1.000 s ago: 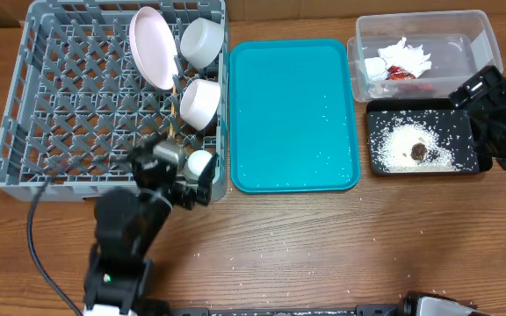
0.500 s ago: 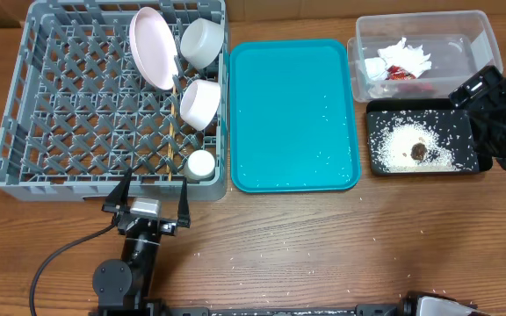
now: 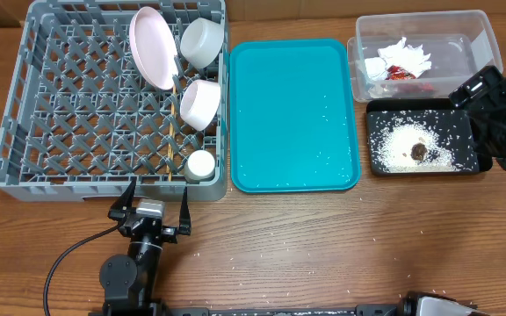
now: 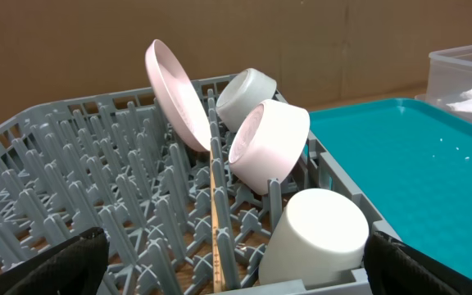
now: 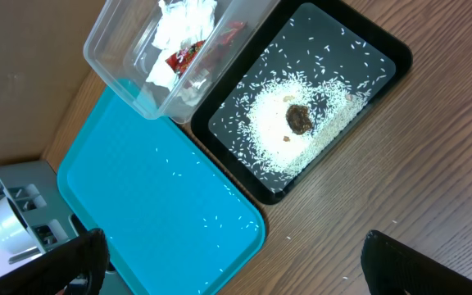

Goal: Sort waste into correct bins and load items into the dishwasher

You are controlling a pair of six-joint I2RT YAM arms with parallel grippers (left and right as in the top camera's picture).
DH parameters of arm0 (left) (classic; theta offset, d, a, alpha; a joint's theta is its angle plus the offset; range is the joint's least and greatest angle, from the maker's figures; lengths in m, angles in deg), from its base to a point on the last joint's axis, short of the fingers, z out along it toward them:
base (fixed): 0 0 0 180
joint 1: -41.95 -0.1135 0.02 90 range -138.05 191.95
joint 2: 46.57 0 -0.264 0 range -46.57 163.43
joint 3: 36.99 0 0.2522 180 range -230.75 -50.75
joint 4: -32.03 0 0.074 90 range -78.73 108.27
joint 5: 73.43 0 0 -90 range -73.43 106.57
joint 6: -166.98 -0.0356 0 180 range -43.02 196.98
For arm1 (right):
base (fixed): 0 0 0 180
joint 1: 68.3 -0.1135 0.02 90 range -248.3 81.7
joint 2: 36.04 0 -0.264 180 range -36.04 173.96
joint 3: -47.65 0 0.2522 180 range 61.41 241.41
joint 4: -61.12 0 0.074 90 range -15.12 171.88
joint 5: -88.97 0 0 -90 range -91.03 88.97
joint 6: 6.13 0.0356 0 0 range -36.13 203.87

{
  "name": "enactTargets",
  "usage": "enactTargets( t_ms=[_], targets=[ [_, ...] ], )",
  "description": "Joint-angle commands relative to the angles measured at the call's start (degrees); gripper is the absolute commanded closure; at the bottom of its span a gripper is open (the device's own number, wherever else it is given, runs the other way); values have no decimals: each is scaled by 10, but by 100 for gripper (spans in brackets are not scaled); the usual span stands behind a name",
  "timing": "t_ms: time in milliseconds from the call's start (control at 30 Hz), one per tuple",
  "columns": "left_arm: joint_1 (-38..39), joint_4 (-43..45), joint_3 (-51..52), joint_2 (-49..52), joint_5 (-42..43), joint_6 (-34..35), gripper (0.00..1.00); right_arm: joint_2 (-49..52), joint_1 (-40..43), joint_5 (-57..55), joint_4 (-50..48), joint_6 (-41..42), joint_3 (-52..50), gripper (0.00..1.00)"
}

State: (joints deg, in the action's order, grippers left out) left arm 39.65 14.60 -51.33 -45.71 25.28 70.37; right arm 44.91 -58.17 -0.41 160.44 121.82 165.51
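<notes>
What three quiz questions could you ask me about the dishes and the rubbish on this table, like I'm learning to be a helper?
1. True or false: the pink plate lies flat on the teal tray.
2. Pick one: where is the brown lump? A) in the clear tub B) in the black tray C) on the teal tray
3. Count: how many bowls are in the grey rack?

Key
1. False. The plate stands on its edge in the rack.
2. B. It sits among the rice.
3. Two.
</notes>
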Motion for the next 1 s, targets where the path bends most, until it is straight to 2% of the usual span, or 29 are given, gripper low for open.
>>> enactTargets(
  t_ms=[0,700,967],
  targets=[
    [-3,0,3,-7,-6,-11,0,-4,2,-5,-1,2,8,0],
    [-3,0,3,-7,-6,-11,0,-3,2,-5,-1,2,8,0],
    [-3,0,3,-7,-6,-11,0,-24,-7,-7,53,-9,1,0]
  ],
)
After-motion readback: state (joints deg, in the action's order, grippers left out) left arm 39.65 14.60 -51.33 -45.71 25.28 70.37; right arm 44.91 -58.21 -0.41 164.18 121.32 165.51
